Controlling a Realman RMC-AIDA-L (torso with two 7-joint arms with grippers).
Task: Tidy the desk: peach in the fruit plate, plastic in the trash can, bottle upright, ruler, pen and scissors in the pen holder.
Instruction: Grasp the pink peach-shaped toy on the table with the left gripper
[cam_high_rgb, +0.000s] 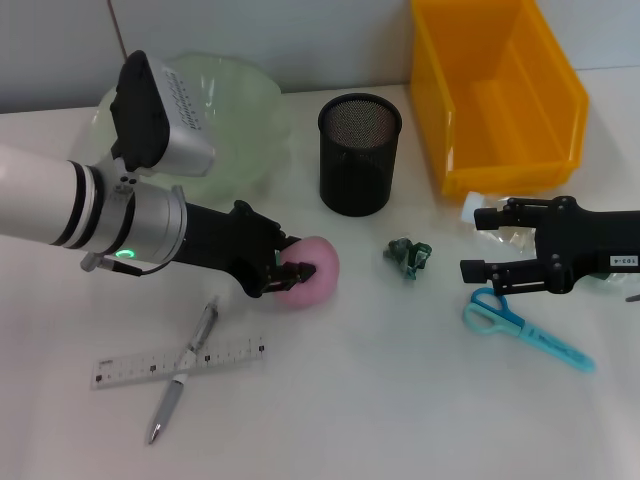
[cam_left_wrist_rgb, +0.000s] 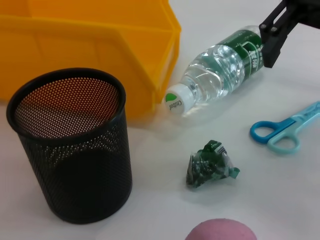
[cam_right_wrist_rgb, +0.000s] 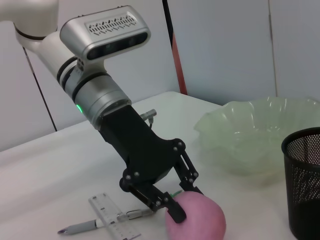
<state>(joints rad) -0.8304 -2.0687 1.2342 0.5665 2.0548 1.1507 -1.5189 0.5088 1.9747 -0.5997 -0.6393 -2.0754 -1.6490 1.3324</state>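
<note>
The pink peach rests on the table with my left gripper closing on its left side; the right wrist view shows the fingertips pressed against the peach. A clear bottle lies on its side by the yellow trash can. My right gripper is open, its fingers above the bottle. Crumpled green plastic lies between the two arms. Blue scissors lie front right. The ruler and the pen lie crossed at front left.
The black mesh pen holder stands at the middle back. The pale green fruit plate sits behind my left arm. The yellow bin's corner stands right beside the bottle's white cap.
</note>
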